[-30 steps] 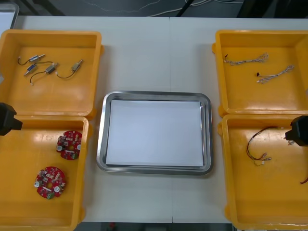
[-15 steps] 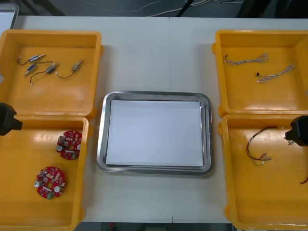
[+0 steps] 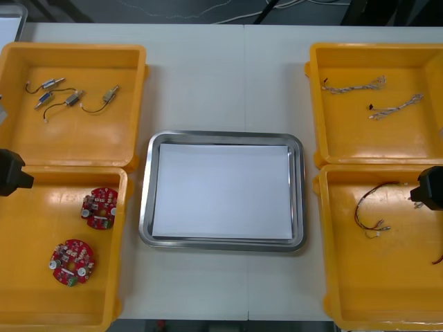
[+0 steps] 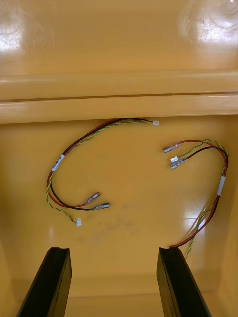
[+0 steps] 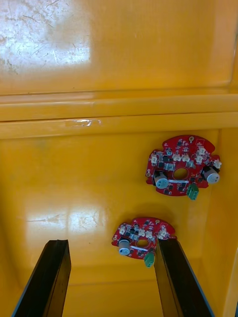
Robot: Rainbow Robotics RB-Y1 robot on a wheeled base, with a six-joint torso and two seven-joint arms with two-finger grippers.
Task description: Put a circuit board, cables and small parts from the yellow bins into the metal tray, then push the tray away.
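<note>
Left gripper spread over boards, right gripper spread over cables; tray holds nothing. First pick pending: lower, close.

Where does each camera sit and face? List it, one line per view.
Front view: above the arms, steeply down on table, metal tray, yellow bins; left pincer and right pincer at the side edges.
Left wrist view: on the left wrist, facing two circuit boards in a bin; own fingers apart.
Right wrist view: on the right wrist, facing red and yellow cables; own fingers apart.
Front and left wrist views share the circuit boards.
</note>
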